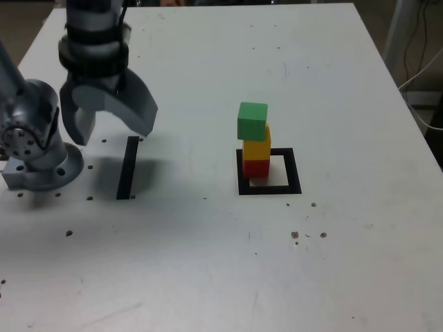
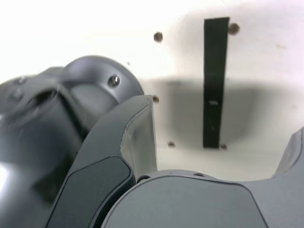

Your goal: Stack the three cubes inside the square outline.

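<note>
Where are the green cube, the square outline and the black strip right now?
Green cube (image 1: 252, 121): exterior view, middle of its front face, atop the stack.
Square outline (image 1: 270, 189): exterior view, near black edge of the frame.
Black strip (image 2: 213, 80): wrist view, middle of the strip, between the open jaws.

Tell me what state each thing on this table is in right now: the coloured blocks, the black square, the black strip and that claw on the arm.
Red cube: bottom of the stack, inside the square outline.
Yellow cube: resting on the red one.
Green cube: on top, shifted slightly toward the exterior view's left.
Square outline: flat, holding the stack at its rear left part.
Black strip: flat, uncovered.
Gripper: open, empty, above the strip, away from the stack.
</note>
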